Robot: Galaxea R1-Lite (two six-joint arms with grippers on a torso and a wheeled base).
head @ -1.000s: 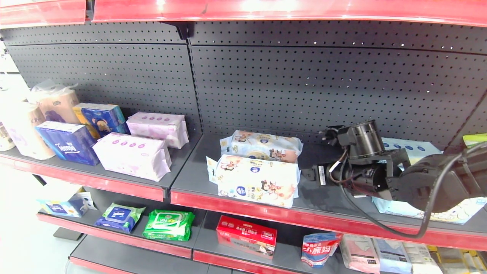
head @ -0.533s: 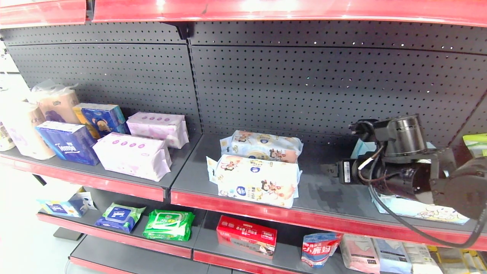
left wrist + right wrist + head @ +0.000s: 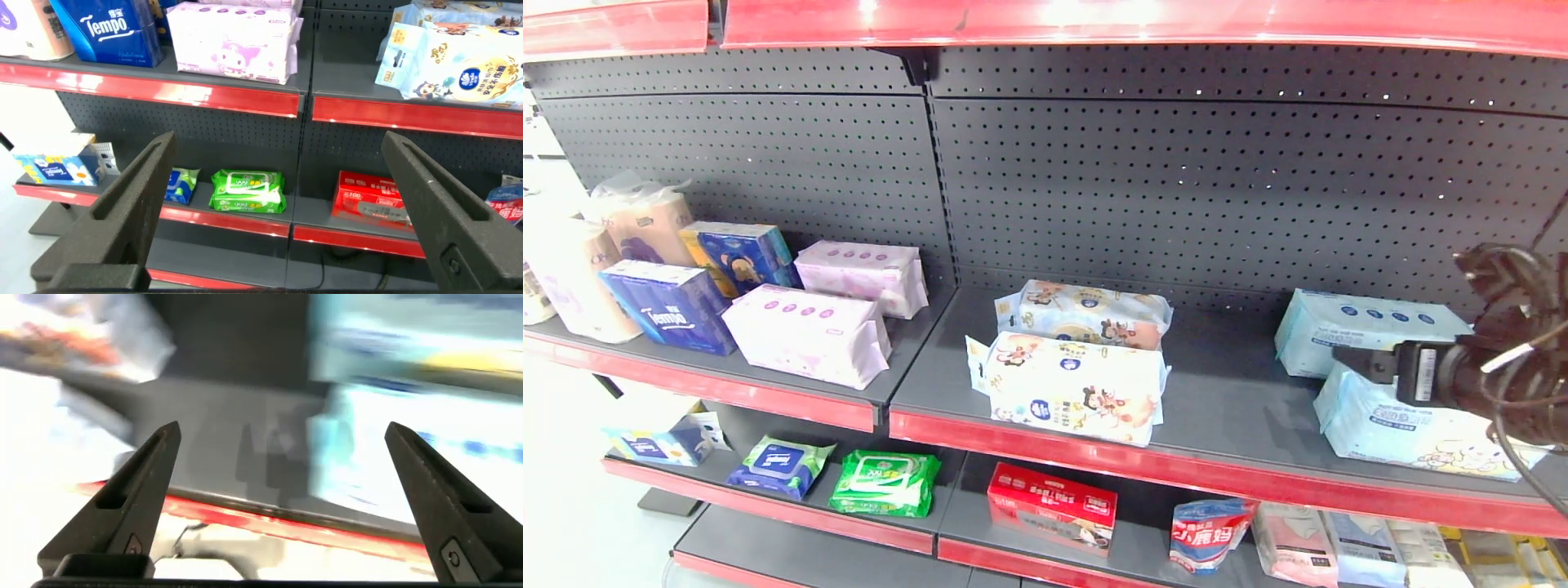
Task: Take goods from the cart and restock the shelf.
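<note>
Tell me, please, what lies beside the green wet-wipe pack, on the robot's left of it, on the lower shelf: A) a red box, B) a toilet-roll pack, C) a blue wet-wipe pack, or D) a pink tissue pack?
C: in the head view a blue wet-wipe pack lies beside the green wet-wipe pack, on the robot's left of it, on the lower shelf.

On the shelf (image 3: 1233, 400), right side, a pale-blue pack (image 3: 1405, 420) lies flat at the front edge; a second pack (image 3: 1368, 327) lies flat just behind.
</note>
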